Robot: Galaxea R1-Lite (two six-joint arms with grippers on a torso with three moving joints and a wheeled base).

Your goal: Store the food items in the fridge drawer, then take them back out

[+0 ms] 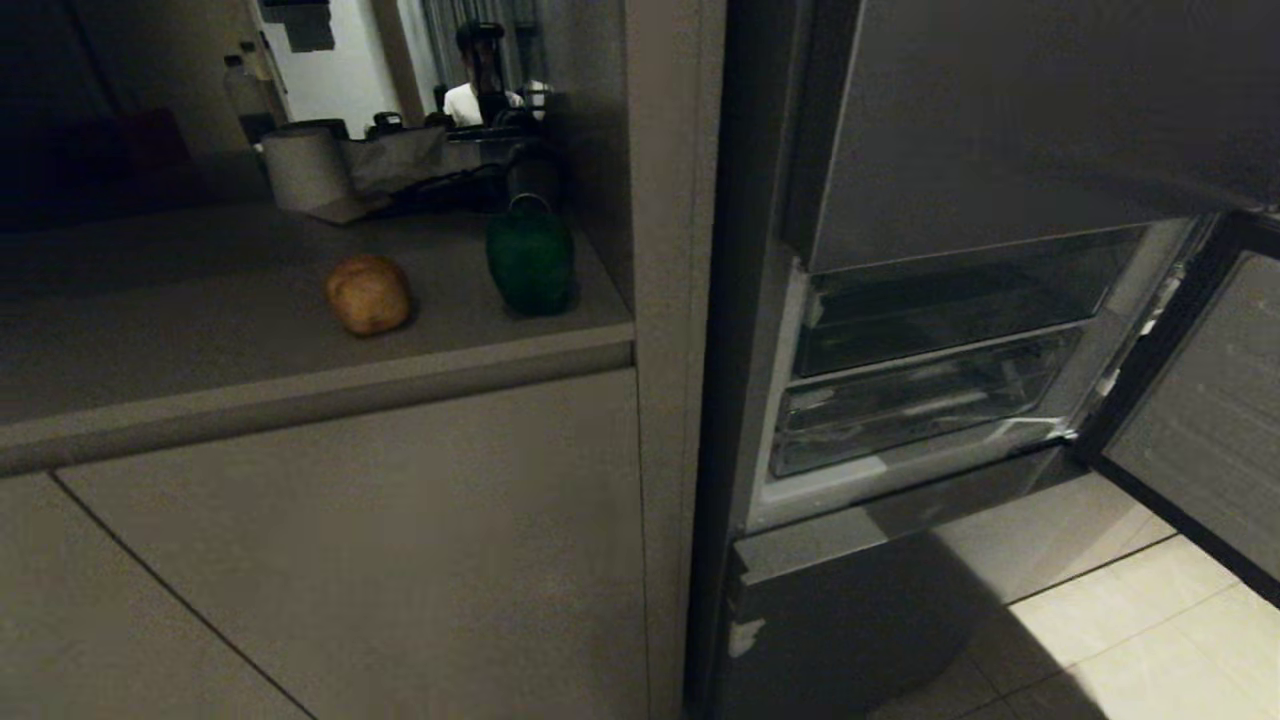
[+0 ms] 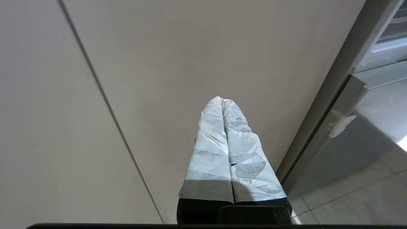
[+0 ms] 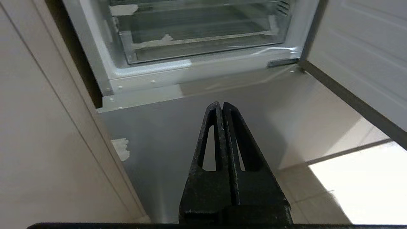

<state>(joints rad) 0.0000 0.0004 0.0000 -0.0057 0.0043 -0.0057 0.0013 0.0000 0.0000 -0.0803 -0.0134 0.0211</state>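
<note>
1. Nothing is stored yet: the rounded tan-brown potato (image 1: 368, 293) sits on the grey countertop (image 1: 200, 340), beside a dark green bell pepper (image 1: 530, 258).
2. The clear plastic fridge drawer (image 1: 915, 405) lies pushed in, its long axis across the open fridge.
3. Left gripper (image 2: 222, 101) and right gripper (image 3: 219, 104) are both pinched closed, empty.

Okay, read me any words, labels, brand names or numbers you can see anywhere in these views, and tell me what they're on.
None: no readable text in any view.
The potato, green pepper, counter and fridge drawer carry no visible label.
The pale patch on the fridge's lower panel is a scuff, not a label.
</note>
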